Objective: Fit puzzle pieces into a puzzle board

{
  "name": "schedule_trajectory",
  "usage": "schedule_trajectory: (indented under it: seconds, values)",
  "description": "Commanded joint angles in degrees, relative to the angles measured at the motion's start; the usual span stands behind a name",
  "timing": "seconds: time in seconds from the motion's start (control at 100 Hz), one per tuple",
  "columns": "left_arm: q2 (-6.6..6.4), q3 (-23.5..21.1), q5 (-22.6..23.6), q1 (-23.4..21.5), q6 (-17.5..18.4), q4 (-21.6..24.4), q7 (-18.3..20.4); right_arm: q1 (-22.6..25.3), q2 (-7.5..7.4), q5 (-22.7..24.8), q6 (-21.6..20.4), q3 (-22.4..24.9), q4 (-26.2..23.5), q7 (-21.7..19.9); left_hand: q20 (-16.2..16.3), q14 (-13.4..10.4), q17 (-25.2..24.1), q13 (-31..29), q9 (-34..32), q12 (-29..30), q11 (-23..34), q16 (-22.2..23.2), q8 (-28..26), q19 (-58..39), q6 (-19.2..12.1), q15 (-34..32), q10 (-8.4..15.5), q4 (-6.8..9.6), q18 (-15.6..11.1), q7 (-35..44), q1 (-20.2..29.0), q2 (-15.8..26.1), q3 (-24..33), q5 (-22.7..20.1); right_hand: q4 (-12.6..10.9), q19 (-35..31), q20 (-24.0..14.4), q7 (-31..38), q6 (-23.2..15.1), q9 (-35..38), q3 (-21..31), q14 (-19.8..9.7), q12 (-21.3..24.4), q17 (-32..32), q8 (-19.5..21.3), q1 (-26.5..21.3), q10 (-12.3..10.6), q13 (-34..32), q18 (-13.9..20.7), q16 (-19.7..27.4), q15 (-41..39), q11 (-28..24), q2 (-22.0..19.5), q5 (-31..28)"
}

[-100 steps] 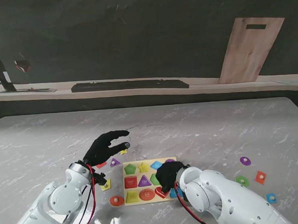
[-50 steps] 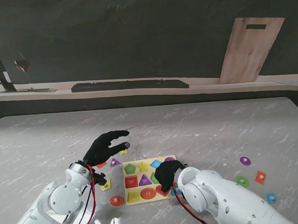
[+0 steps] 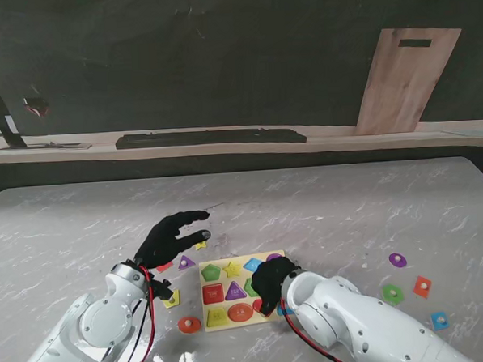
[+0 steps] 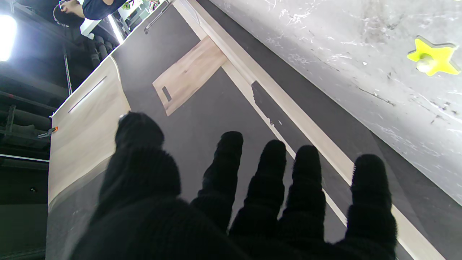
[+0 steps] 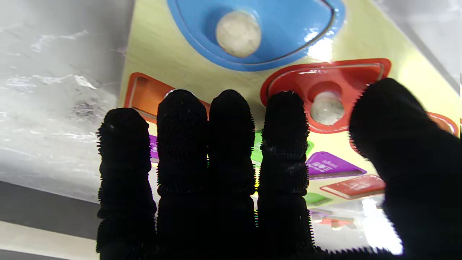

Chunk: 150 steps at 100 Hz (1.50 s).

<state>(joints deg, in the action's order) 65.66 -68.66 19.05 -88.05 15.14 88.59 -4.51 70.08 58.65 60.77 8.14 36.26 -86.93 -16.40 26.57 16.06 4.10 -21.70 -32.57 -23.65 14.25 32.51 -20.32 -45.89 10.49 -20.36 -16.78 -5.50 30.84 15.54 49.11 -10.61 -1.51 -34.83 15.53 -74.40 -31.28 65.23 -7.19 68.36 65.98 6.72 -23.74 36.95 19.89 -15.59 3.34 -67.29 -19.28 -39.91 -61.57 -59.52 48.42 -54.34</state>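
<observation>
The yellow puzzle board (image 3: pixel 242 263) lies on the marble table in front of me, most slots filled with coloured shapes. My right hand (image 3: pixel 271 283) hovers over its right part, fingers straight. In the right wrist view the fingers (image 5: pixel 285 151) and thumb flank the white knob of a red heart piece (image 5: pixel 326 97) seated in the board (image 5: pixel 169 61), without closing on it; a blue piece (image 5: pixel 249 32) sits beyond. My left hand (image 3: pixel 173 237) floats open, fingers spread, left of the board. A yellow star (image 3: pixel 200 245) (image 4: pixel 431 57) lies by its fingertips.
Loose pieces lie left of the board: a red one (image 3: pixel 164 267), a purple triangle (image 3: pixel 186 262), a yellow one (image 3: pixel 173 298), an orange disc (image 3: pixel 189 324). Far right lie purple (image 3: pixel 398 260), green (image 3: pixel 392 292), red (image 3: pixel 423 286) and blue (image 3: pixel 440 320) pieces.
My right hand and forearm have edged a little to the left over the board, and the board has turned slightly. The left hand has stayed still.
</observation>
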Motion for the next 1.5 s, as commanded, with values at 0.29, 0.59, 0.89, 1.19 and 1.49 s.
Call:
schedule_trajectory:
  seconds: [0.29, 0.59, 0.89, 1.19, 1.49]
  values:
    - [0.08, -0.1, -0.2, -0.2, 0.1, 0.4, 0.0, 2.6, -0.20, 1.7, 0.5, 1.9, -1.6, 0.8, -0.1, 0.4, -0.5, -1.2, -0.1, -0.3, -0.2, 0.9, -0.5, -1.2, -1.3, -1.0, 0.2, 1.86, -9.4, -0.2, -0.5, 1.5, -0.5, -1.0, -4.9, -2.8, -1.8, -5.3, 2.9, 1.1, -5.6, 0.5, -0.4, -0.2, 8.5, 11.6, 2.5, -2.1, -4.6, -0.6, -2.4, -2.2, -7.2, -3.6]
    - [0.07, -0.1, -0.2, -0.2, 0.1, 0.4, 0.0, 6.1, -0.22, 5.4, -1.1, 6.9, -4.5, 1.8, -0.1, 0.4, -0.5, -1.3, -0.2, -0.3, -0.1, 0.9, -0.6, -1.2, -1.3, -1.1, 0.3, 1.86, -9.4, -0.1, -0.6, 1.5, -0.5, -1.1, -5.3, -1.9, -1.7, -9.0, 3.6, -2.5, -8.5, 1.4, -0.2, -3.1, 8.1, 12.7, 2.6, 1.3, -3.8, -0.2, -0.7, -0.2, -10.5, -0.1]
    - [-0.01, 0.0, -0.4, -0.1, -0.3, 0.3, 0.6, 17.0, -0.58, 12.7, -12.1, 26.5, -13.0, 1.4, -0.1, 0.4, -0.5, -1.3, -0.2, -0.3, -0.1, 0.9, -0.6, -1.2, -1.2, -1.1, 0.3, 1.86, -9.4, -0.1, -0.5, 1.5, -0.5, -1.1, -7.8, 3.4, -0.7, -11.2, -4.4, -12.5, -8.2, -0.8, -1.4, -11.2, 7.9, 5.4, -1.1, 10.9, 0.9, -0.1, 4.2, 2.0, -11.8, 13.1]
    - [-0.11, 0.9, -0.1, 0.8, -1.6, 0.0, 1.2, 25.6, -1.87, 17.9, -30.4, 47.0, -14.4, -0.8, -0.1, 0.4, -0.6, -1.3, -0.2, -0.3, -0.2, 0.9, -0.5, -1.2, -1.2, -1.1, 0.3, 1.88, -9.4, -0.2, -0.5, 1.5, -0.5, -1.0, -7.3, 8.5, -0.4, -11.0, -11.2, -22.4, 0.0, -6.1, -2.6, -13.7, 8.8, 1.4, -5.9, 17.8, 4.9, 0.6, 9.9, 3.2, -5.2, 25.0]
    - [-0.21, 3.1, 0.6, 2.4, -3.5, -0.5, 2.1, 34.9, -2.48, 23.2, -36.0, 58.9, -12.7, 4.7, -0.1, 0.4, -0.6, -1.1, -0.1, -0.3, -0.1, 0.9, -0.6, -1.1, -1.2, -1.1, 0.3, 1.88, -9.4, -0.1, -0.6, 1.6, -0.5, -1.0, -6.1, 11.0, -0.7, -8.6, -16.1, -29.6, 6.9, -9.2, -2.8, -13.6, 8.7, -3.1, -8.4, 20.7, 7.5, 3.0, 14.1, 4.4, 3.9, 31.2]
